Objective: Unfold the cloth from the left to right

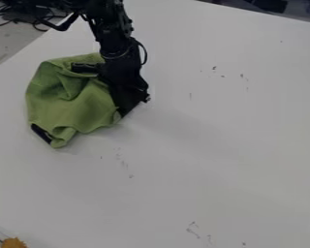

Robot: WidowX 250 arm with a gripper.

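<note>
The green cloth (83, 106) lies bunched and creased on the white table at the upper left. Over its right side is the black gripper (124, 87), low against the fabric, with the arm coming down from the top edge. Dark parts meet the cloth's right edge, and how the gripper holds or touches the fabric there is unclear. A dark strip (41, 133) shows at the cloth's lower left corner, partly covered by green fabric.
The white table (222, 131) extends to the right and below the cloth, with small dark marks on it. An orange object (14, 242) sits at the bottom left corner. Cables (38, 22) lie beyond the table at the upper left.
</note>
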